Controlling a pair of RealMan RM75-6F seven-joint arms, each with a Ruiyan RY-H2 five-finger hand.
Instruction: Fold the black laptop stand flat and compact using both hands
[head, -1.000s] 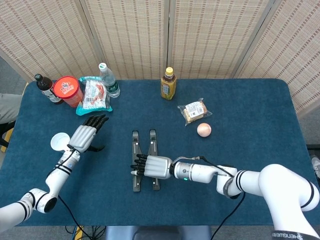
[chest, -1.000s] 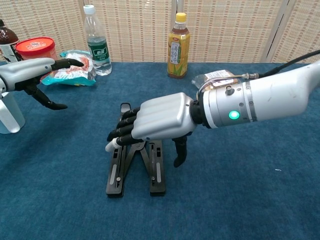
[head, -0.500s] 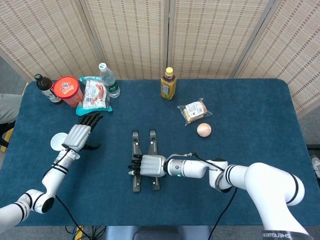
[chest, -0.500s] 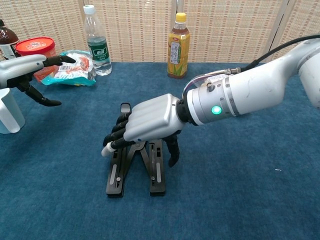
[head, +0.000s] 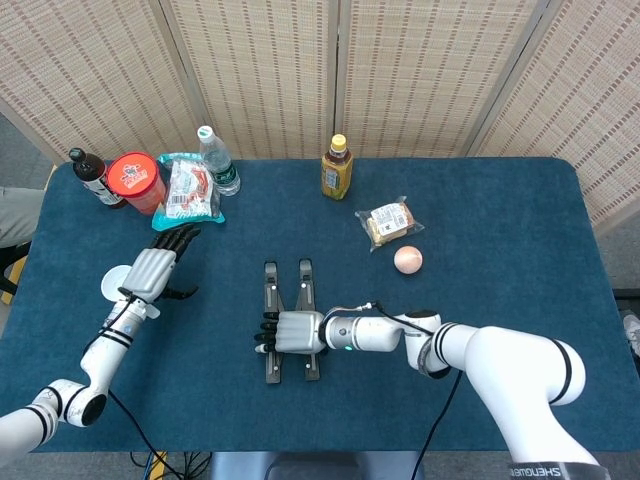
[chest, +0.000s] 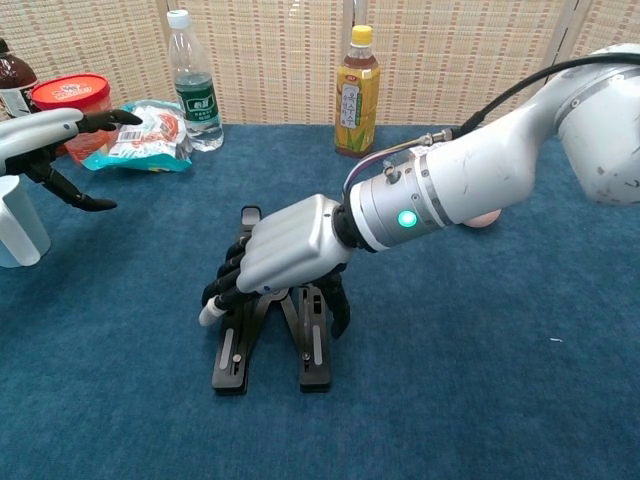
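The black laptop stand (head: 287, 318) lies near the middle of the blue bench (head: 500, 260), its two long rails side by side and running from near to far, with a raised linkage between them that the chest view shows not yet lying flat. The right hand (chest: 285, 258) rests on top of it, palm down, its fingers (chest: 225, 283) curled over the left rail while the thumb reaches down beside the right rail; whether it truly clamps the stand or only presses on it cannot be told.

To do this step well, I judge the right hand should press the raised middle straight down while drawing the rails together, keeping the push even so the stand does not skid or twist on the cloth. The other hand would help by steadying the far end.

The right arm comes in low from the right, forearm sloping down toward the stand. The left hand (head: 155, 270) hovers well apart to the left, above the bench, fingers spread and holding nothing, just beside a white cup (head: 117, 283) and near a snack packet (head: 187, 190).
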